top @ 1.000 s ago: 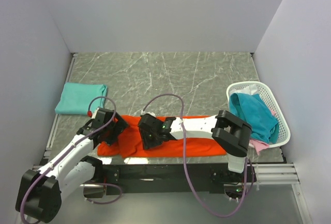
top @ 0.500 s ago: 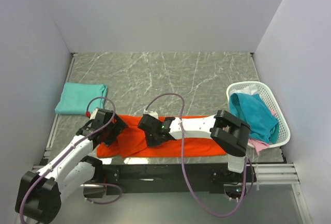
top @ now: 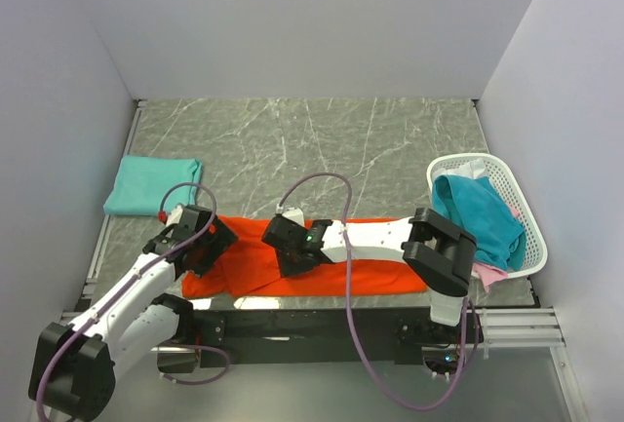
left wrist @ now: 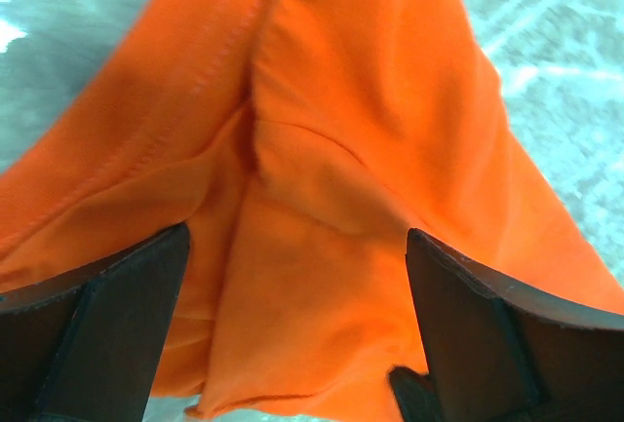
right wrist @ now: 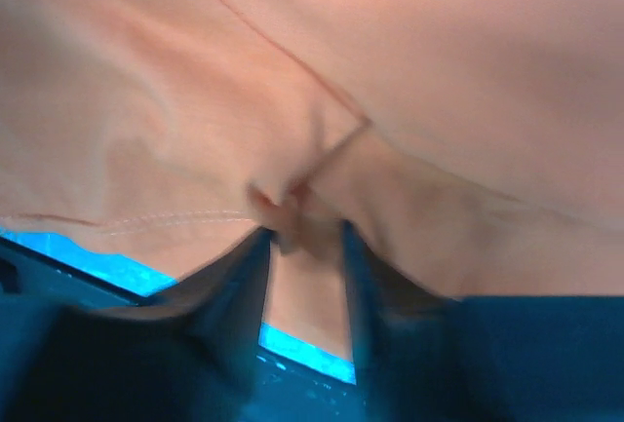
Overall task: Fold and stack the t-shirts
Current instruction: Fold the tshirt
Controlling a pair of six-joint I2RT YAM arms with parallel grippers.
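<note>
Orange shirt (top: 375, 264): long strip along near edge of worktop (top: 322, 144). Right end effector (right wrist: 304, 247) partly open over fold mid-strip. Left end effector (left wrist: 297, 237) spread wide over left end, gripping nothing. Imo left should bite both layers at hem, then lift evenly, edges square. Folded teal shirt (top: 151, 185) far left.

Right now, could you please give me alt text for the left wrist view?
A rumpled orange t-shirt fills the frame, lying between the left pincer's two dark, wide-apart fingers; grey marble table shows at the upper corners.
</note>
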